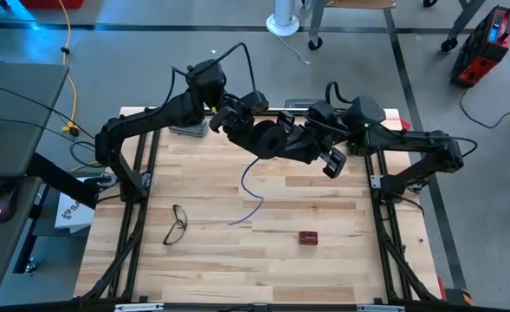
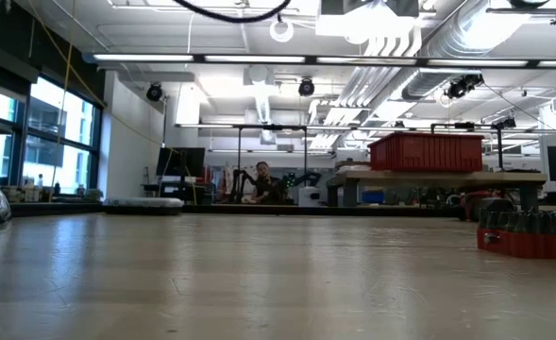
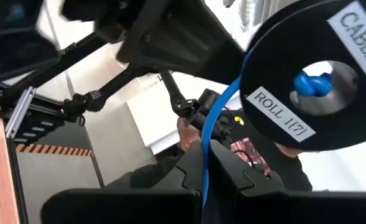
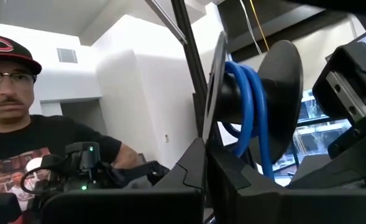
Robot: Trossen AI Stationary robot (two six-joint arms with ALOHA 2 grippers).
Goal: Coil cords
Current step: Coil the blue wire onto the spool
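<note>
Both arms meet above the far half of the table (image 1: 237, 260), raised off the wood, with a black spool (image 1: 270, 139) between them. The blue cable (image 1: 251, 192) is partly wound on that spool; in the right wrist view a few blue turns (image 4: 248, 106) sit around the hub between the two black flanges. The spool's flange carries a white label reading "ROLL 1[7]" (image 3: 281, 114).

The left gripper (image 3: 205, 163) is just beside the spool, its fingers closed on the blue cable, which runs from between them up to the spool's rim. The right gripper (image 4: 205, 163) is also fully closed, pinching the edge of one spool flange.

From the spool a loose tail of cable hangs down and curls in the air above the table. Nearer than that tail and to the left lie the eyeglasses (image 1: 176, 224); nearer and to the right sits a small red block (image 1: 308, 237).

A person in a cap (image 4: 12, 99) shows beyond the spool.
</note>
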